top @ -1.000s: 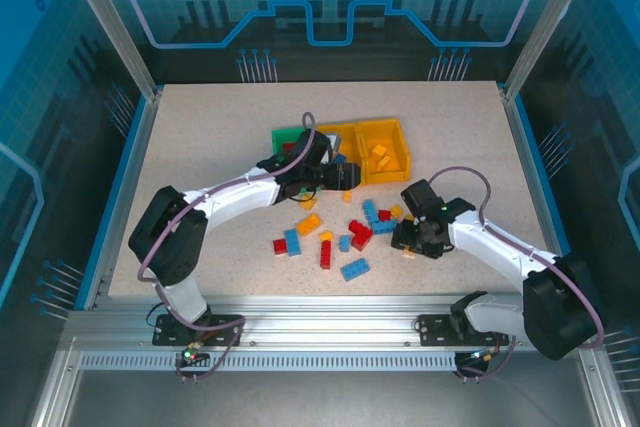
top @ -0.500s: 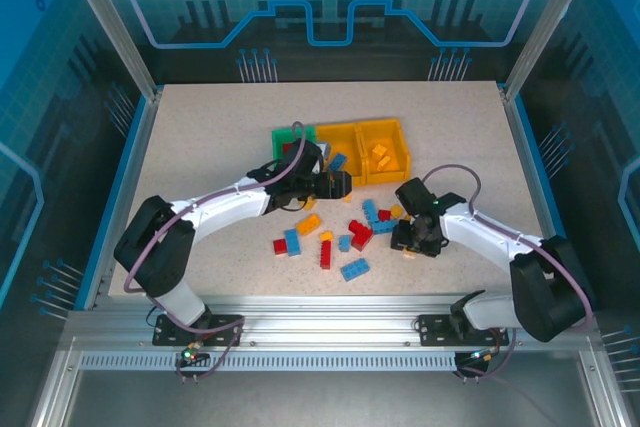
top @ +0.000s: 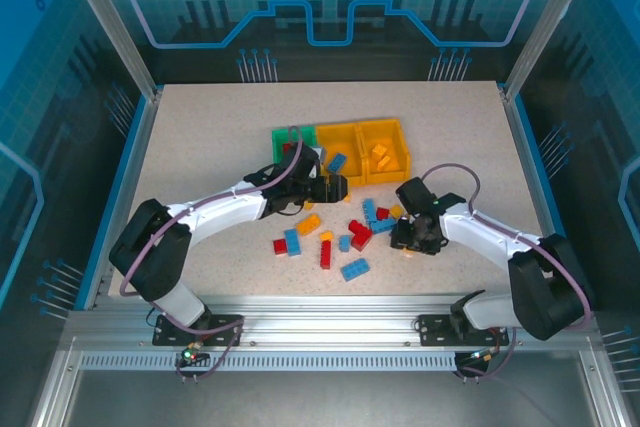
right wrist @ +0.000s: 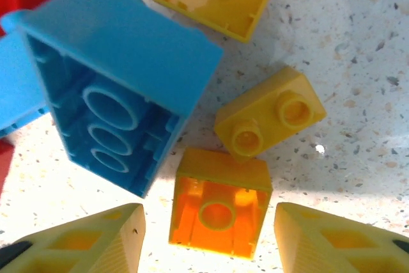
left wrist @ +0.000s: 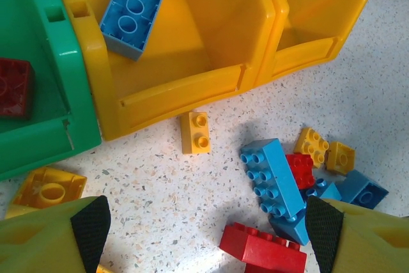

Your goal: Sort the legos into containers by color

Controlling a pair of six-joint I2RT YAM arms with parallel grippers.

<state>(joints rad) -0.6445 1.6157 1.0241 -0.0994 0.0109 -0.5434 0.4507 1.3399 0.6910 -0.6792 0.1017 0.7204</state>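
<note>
Three joined plastic bins [top: 352, 142] sitting on the speckled tabletop [top: 200, 147], green bin [left wrist: 64, 94] holding a red brick [left wrist: 13, 86], middle orange-yellow bin [left wrist: 192, 87] holding a blue brick [left wrist: 134, 11], left claw [left wrist: 208, 222] hovering spread, loose studded bricks [top: 358, 235] lying nearby, right claw [right wrist: 208, 234] spreading around an upturned orange-yellow brick [right wrist: 219, 206]

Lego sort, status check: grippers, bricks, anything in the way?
Left gripper open, empty, above loose bricks near bins. Right gripper open, straddling upturned yellow brick. Upturned blue brick close alongside.
</note>
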